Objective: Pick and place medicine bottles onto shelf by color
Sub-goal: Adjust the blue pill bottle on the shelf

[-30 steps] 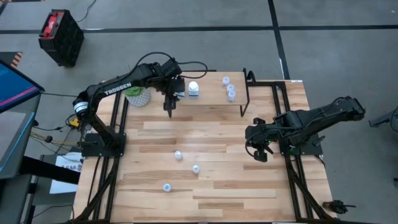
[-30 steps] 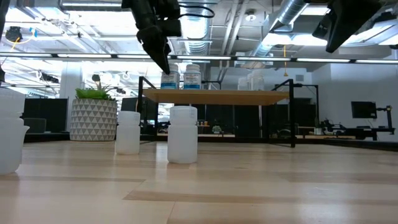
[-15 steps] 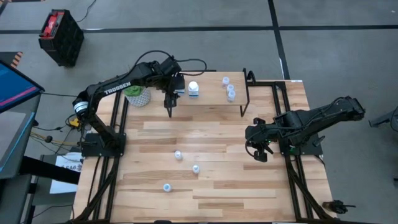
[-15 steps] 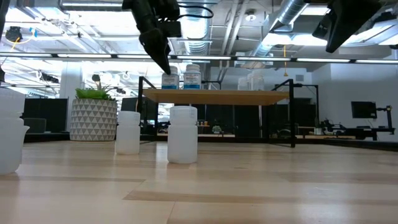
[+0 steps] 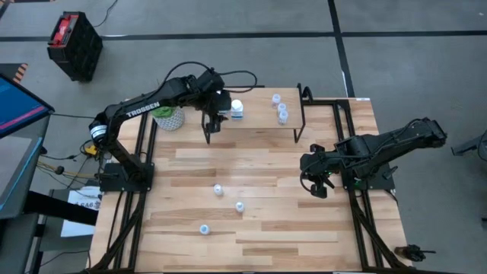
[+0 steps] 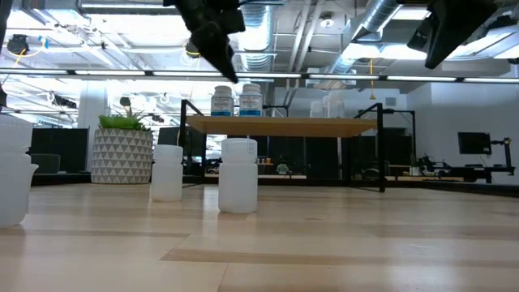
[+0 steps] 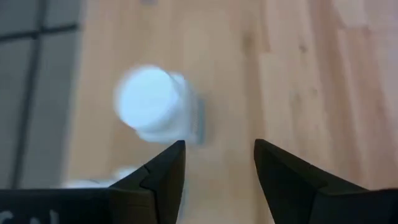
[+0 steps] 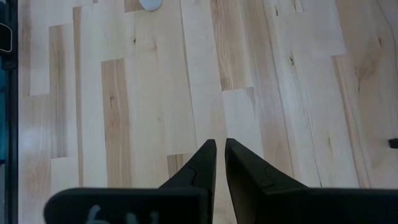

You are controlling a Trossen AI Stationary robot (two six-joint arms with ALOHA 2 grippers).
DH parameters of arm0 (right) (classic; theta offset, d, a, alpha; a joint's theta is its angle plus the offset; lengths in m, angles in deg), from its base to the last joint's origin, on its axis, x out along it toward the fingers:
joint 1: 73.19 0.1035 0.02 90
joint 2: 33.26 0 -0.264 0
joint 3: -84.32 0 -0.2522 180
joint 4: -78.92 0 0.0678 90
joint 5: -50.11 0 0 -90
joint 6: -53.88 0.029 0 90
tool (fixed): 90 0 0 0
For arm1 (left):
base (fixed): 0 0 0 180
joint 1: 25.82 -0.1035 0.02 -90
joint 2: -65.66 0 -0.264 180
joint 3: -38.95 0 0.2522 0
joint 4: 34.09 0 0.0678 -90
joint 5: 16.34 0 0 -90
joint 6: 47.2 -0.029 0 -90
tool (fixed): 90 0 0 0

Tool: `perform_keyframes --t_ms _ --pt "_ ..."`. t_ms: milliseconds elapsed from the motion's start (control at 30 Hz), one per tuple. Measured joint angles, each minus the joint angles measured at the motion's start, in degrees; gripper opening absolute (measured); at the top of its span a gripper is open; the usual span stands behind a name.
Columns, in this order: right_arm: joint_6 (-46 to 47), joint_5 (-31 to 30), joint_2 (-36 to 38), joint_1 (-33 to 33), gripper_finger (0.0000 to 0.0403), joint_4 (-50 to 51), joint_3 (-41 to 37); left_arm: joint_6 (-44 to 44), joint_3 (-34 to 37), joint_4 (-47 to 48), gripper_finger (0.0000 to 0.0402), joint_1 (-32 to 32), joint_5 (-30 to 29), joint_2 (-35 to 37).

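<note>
The shelf stands at the table's far edge. Two white bottles with blue labels stand upright on its left part, and small translucent ones on its right part. My left gripper hangs open and empty above the shelf's left part, over one white bottle; in the low view my left gripper is clear above the bottle tops. Three more bottles stand on the tabletop. My right gripper is shut and empty above the table's right side.
A white patterned plant pot stands at the far left, beside the shelf. The shelf's black legs rise from the tabletop. Bare planks lie between the loose bottles and the right arm.
My left gripper has risen above the white bottles on the shelf and shifted slightly toward the table's right edge, staying open. The bottles have stayed in place.
</note>
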Motion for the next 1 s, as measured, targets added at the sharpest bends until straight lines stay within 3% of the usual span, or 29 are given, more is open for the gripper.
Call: perform_keyframes --t_ms 300,700,1000 --pt "0.0 0.0 0.0 0.0 0.0059 0.0 0.0 -3.1 -3.3 -6.9 0.0186 -0.1 -2.6 -0.2" --pt "0.0 0.0 0.0 0.0 0.0059 0.0 0.0 -2.6 -3.3 -6.7 0.0281 -1.4 -2.4 -1.9" --pt "0.0 0.0 0.0 0.0 0.0059 -0.2 0.0 -4.5 -3.7 -9.4 0.0295 -1.2 -3.9 -6.5"
